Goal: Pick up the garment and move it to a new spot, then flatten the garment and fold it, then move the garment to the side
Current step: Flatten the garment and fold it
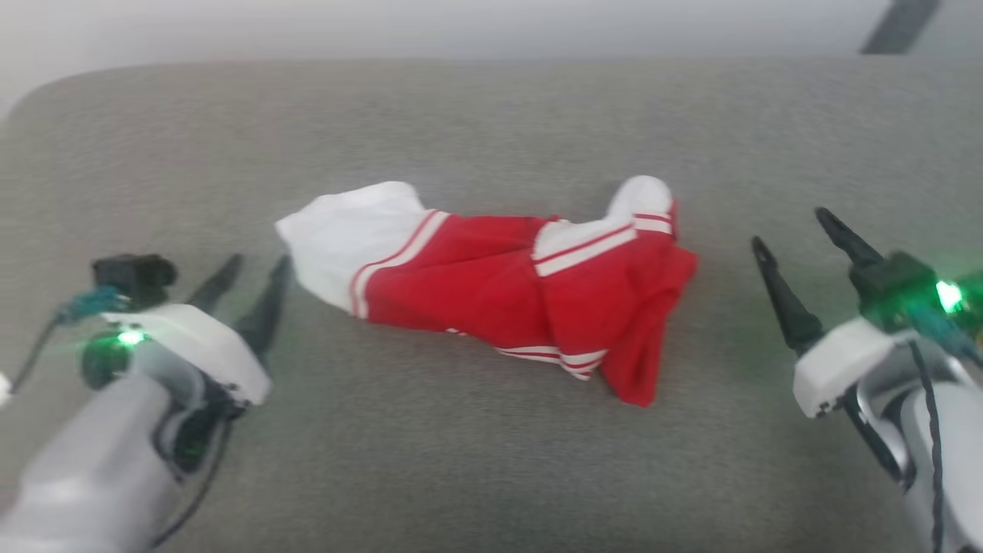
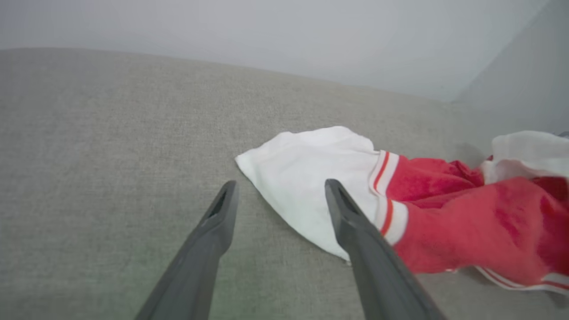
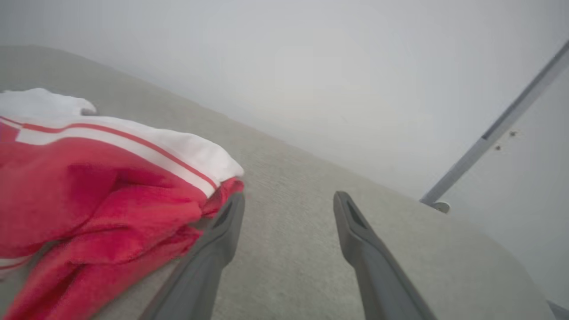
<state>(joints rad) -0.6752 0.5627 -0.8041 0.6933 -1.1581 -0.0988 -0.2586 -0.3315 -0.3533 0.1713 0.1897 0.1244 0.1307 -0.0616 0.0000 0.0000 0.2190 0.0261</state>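
Lying crumpled mid-way across the grey surface [image 1: 491, 461], the garment [image 1: 491, 284] sits between both grippers. Left gripper [image 1: 257, 269]: fingers spread apart, empty, just beside the white end. Right gripper [image 1: 791, 230]: fingers spread apart, empty, near the red end.

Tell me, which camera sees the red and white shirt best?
The head view: the whole shirt lies bunched there, end to end. The left wrist view shows mostly its white end, the right wrist view its red end, both cut off.
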